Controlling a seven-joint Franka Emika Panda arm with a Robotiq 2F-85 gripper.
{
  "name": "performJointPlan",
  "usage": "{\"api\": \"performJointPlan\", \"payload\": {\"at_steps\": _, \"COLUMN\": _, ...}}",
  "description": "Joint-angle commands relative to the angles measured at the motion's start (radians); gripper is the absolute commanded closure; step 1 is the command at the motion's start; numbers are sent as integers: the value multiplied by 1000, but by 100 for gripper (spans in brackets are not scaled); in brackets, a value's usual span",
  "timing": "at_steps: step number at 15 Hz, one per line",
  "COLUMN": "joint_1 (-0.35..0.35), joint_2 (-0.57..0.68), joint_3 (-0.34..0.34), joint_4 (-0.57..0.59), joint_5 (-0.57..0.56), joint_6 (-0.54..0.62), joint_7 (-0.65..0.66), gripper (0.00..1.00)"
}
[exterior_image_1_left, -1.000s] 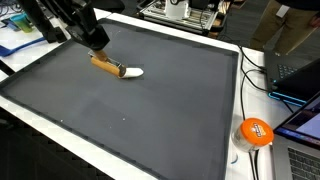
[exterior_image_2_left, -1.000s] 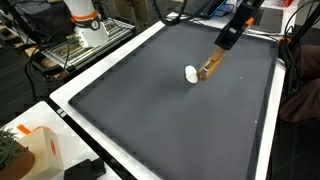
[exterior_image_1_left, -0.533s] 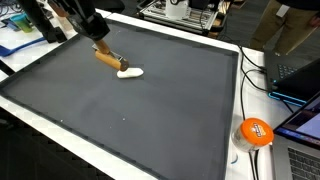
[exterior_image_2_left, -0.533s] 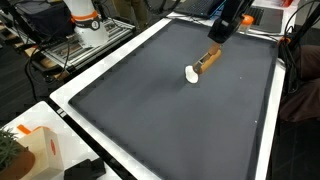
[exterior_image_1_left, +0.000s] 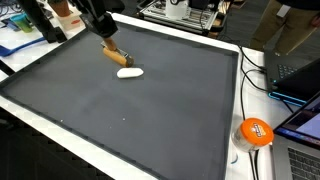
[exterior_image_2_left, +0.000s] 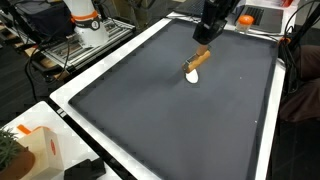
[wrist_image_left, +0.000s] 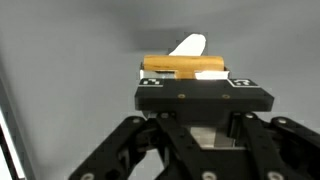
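Note:
A wooden roller is over the dark grey mat (exterior_image_1_left: 150, 115), and a white piece of dough lies on the mat. My gripper (exterior_image_1_left: 104, 41) is shut on the upper part of the roller, and the dough is down at the mat surface. In the other exterior view the gripper (exterior_image_2_left: 206, 44) holds the roller (exterior_image_2_left: 199, 59) tilted. In the wrist view the roller (wrist_image_left: 185, 66) lies crosswise just beyond the gripper (wrist_image_left: 186, 74), and the dough shows past it.
The mat lies on a white-edged table (exterior_image_1_left: 232, 130). An orange round object (exterior_image_1_left: 254, 131) and a laptop (exterior_image_1_left: 302, 125) sit beyond the mat's edge, with cables nearby. A small plant (exterior_image_2_left: 10, 152) and a box (exterior_image_2_left: 42, 148) stand at a corner. The robot's base (exterior_image_2_left: 85, 20) is at the back.
My gripper has carried the roller toward the mat's far edge and swung it round. The dough has stayed at almost the same spot on the mat. The grip stayed shut.

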Motion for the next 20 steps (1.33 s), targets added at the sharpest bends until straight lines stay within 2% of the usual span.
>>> {"api": "performJointPlan", "payload": {"at_steps": 1, "joint_1": 0, "joint_2": -121, "joint_3": -3, "joint_4": -186, "joint_5": 29, "joint_6": 76, "joint_7": 12, "gripper": 78}}
{"api": "performJointPlan", "payload": {"at_steps": 2, "joint_1": 5, "joint_2": -38, "joint_3": -7, "joint_4": -65, "joint_5": 3, "joint_6": 26, "joint_7": 1, "gripper": 53}}
{"api": "performJointPlan", "payload": {"at_steps": 6, "joint_1": 5, "joint_2": -80, "joint_3": -6, "joint_4": -133, "joint_5": 4, "joint_6": 50, "joint_7": 1, "gripper": 53}}
{"api": "performJointPlan", "payload": {"at_steps": 7, "joint_1": 5, "joint_2": -82, "joint_3": -6, "joint_4": -134, "joint_5": 5, "joint_6": 51, "joint_7": 1, "gripper": 78}}
{"api": "performJointPlan", "payload": {"at_steps": 20, "joint_1": 4, "joint_2": -109, "joint_3": -10, "joint_4": -217, "joint_5": 27, "joint_6": 247, "joint_7": 74, "gripper": 78}}
